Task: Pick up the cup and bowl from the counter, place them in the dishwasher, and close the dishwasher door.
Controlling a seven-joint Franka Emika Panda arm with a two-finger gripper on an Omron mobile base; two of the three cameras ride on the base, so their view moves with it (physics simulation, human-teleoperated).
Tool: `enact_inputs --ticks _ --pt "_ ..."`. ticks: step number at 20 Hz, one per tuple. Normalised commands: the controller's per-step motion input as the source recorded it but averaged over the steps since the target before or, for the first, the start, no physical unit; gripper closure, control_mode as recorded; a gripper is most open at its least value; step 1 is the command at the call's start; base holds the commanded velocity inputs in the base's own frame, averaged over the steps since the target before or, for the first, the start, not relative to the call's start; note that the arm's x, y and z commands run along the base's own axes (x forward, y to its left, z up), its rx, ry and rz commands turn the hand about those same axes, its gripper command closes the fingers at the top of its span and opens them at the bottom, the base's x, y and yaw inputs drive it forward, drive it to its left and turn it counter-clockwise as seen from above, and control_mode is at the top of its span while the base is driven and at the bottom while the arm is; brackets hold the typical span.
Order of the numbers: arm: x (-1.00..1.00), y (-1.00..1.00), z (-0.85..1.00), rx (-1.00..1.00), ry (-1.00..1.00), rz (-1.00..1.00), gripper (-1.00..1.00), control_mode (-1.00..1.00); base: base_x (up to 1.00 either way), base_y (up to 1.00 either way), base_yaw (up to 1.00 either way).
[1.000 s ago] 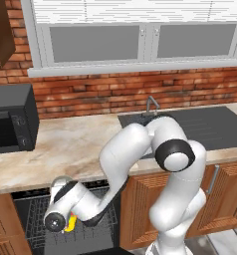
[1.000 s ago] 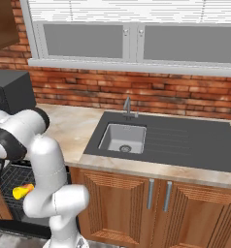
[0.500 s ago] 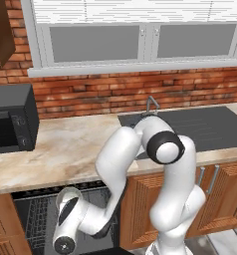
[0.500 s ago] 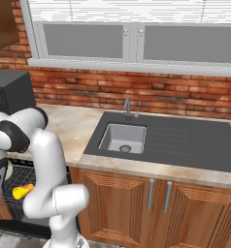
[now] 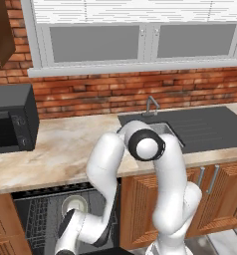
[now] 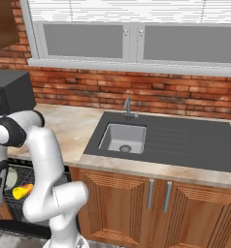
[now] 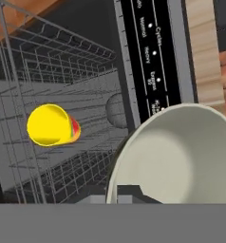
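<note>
My gripper (image 7: 129, 193) is above the open dishwasher (image 5: 36, 219), shut on the rim of the pale grey-green bowl (image 7: 179, 156), which looms large just past the fingertips. The bowl (image 5: 74, 204) also shows above my hand in the left base view, and as a pale disc (image 6: 10, 178) behind my arm in the right base view. The yellow cup (image 7: 51, 125) with its red-orange mark lies on its side in the grey wire rack (image 7: 48, 71), left of the bowl; the cup (image 6: 23, 191) is apart from my fingers. The beige counter (image 5: 56, 154) runs above the dishwasher.
A black microwave (image 5: 11, 119) stands on the counter at the left. The dark sink (image 6: 122, 138) and drainboard lie to the right, above wooden cabinet doors (image 6: 132, 203). A black control strip (image 7: 153, 71) runs beside the rack.
My hand has sunk lower and back toward my base with the bowl, and the elbow has swung round. The cup stays lying in the rack.
</note>
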Motion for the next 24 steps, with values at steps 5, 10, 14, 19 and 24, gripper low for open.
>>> enact_inputs --ticks 5,10,14,19,24 --pt "0.07 0.0 -0.04 0.06 -0.03 0.0 1.0 -1.0 0.0 0.0 0.0" --pt "0.23 0.0 0.0 0.09 -0.01 0.0 1.0 -1.0 0.0 0.0 0.0" --pt "0.4 0.02 0.0 0.19 0.0 0.02 1.0 -1.0 0.0 0.0 0.0" --pt "0.19 0.32 -0.08 0.22 0.0 0.06 1.0 -1.0 0.0 0.0 0.0" --pt "0.04 0.47 -0.47 0.17 0.02 0.03 1.0 -1.0 0.0 0.0 0.0"
